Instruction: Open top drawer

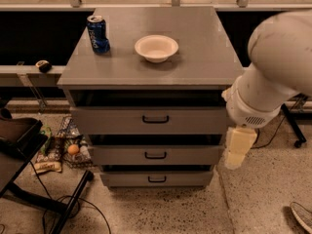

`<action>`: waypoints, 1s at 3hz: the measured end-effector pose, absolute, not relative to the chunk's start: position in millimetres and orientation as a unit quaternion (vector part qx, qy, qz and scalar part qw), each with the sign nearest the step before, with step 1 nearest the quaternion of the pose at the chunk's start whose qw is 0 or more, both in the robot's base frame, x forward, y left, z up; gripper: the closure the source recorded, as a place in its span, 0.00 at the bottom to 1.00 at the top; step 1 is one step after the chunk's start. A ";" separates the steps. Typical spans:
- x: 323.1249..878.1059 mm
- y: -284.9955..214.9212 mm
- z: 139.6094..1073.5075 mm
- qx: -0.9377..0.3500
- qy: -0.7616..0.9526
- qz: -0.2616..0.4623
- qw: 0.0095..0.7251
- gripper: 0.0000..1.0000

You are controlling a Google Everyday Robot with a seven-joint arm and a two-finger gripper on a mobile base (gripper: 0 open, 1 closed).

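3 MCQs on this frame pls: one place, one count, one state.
1. Where is the gripper?
A. above the cabinet
B. right of the cabinet, beside the drawers
C. left of the cabinet

2. How many drawers with a black handle?
A. two
B. three
C. four

3. The top drawer is:
A. shut
B. half out
C. fully out

Key:
1 B: the gripper hangs off the cabinet's right side, about level with the middle drawer and touching nothing.
2 B: three grey fronts are stacked, each with one handle.
3 A: the top drawer's front sits back under the cabinet top, and none of its inside shows.
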State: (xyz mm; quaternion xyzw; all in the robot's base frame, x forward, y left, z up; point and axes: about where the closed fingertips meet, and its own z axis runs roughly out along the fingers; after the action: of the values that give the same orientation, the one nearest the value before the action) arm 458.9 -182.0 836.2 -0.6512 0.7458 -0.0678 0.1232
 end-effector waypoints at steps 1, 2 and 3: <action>478.6 -178.1 793.7 -0.655 0.745 -0.069 0.105 0.00; 517.9 -165.6 743.9 -0.645 0.758 -0.047 0.084 0.00; 546.1 -154.7 719.6 -0.638 0.765 -0.032 0.079 0.00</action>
State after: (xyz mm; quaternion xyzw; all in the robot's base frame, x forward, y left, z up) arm 546.1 -154.7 719.6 -0.6381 0.7653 -0.0320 0.0787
